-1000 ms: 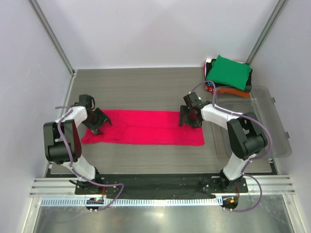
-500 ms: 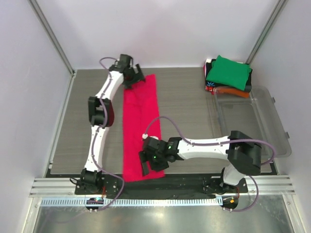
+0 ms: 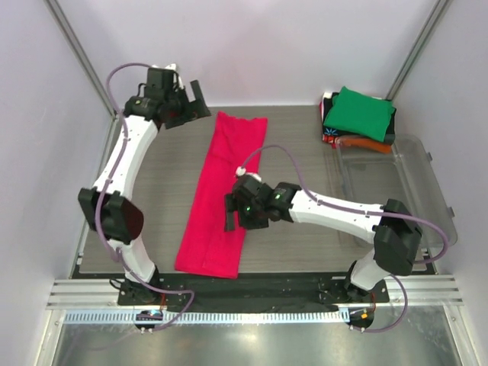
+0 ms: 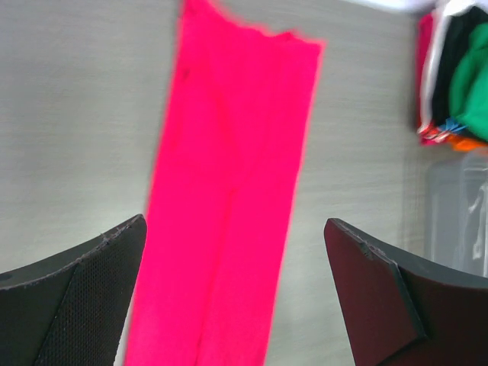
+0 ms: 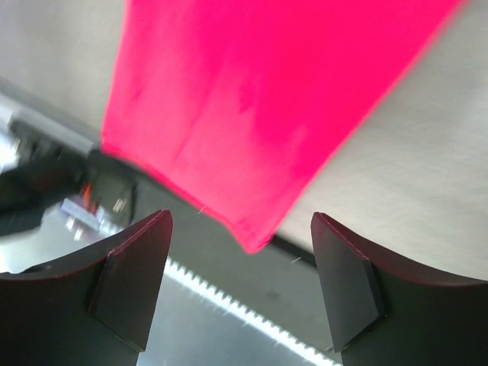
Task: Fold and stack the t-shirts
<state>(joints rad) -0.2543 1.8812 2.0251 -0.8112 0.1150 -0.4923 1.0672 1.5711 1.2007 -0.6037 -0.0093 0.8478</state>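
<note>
Lying flat, pink tee (image 3: pixel 217 179), L tool (image 3: pixel 200 101) off far end, R tool (image 3: pixel 229 212) mid-edge

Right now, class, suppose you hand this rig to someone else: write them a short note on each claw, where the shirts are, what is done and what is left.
Left claw: open, empty, raised at the far left, beside the pink shirt's far end.
Right claw: open, empty, over the middle of the pink shirt.
Pink shirt: flat on the table, folded into a long strip running from the far edge to the near edge.
Stack: folded shirts, green on top, in the far right corner behind the bin.
Done: lengthwise fold.
Left: probably fold the strip shorter, then set it on the stack.
</note>
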